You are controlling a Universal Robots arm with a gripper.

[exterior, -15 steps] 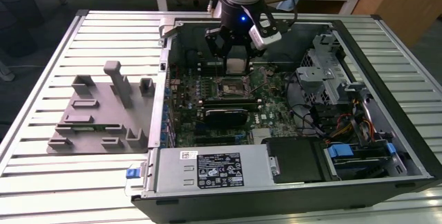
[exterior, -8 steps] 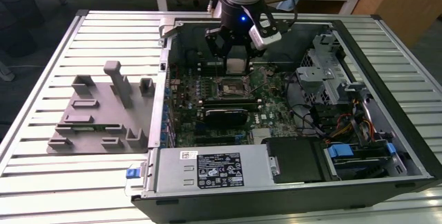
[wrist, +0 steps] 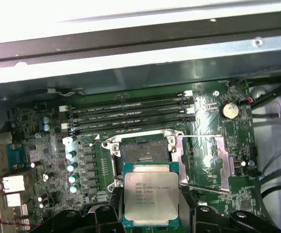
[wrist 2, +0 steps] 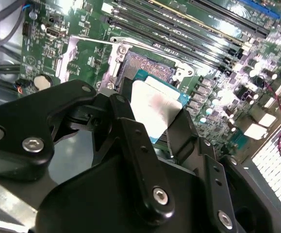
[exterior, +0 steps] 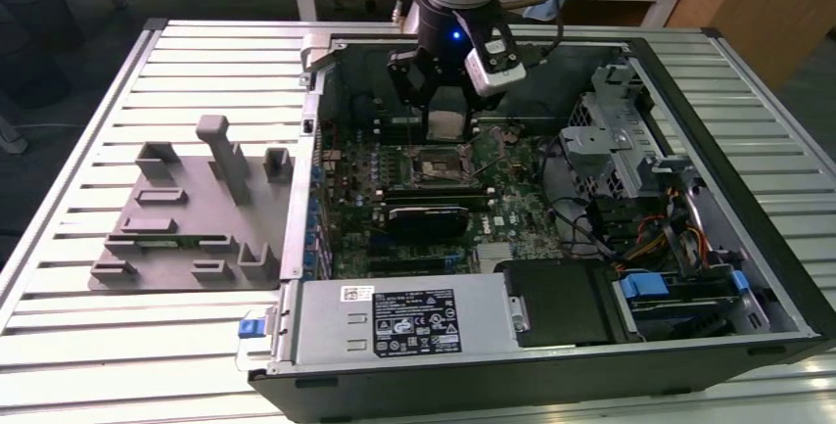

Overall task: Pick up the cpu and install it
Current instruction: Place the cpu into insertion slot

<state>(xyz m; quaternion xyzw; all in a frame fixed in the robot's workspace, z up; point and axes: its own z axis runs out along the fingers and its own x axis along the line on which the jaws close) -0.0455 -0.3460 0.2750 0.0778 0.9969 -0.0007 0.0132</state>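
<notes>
At the exterior view's left a grey holder tray (exterior: 183, 218) sits on the table (exterior: 66, 326). To its right, inside the open computer case (exterior: 523, 385), the gripper (exterior: 441, 116) is clamped on the cpu (wrist: 151, 201). The first wrist view shows the open socket (wrist: 142, 154) just beyond the chip. The second wrist view shows fingers (wrist 2: 130, 141) pressing opposite edges.

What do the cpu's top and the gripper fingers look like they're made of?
The cpu: silvery metal lid, matte with soft glare, on a greenish board rim. The gripper fingers: black, smooth, semi-gloss, with bolted links; likely painted or anodized metal, possibly plastic.
</notes>
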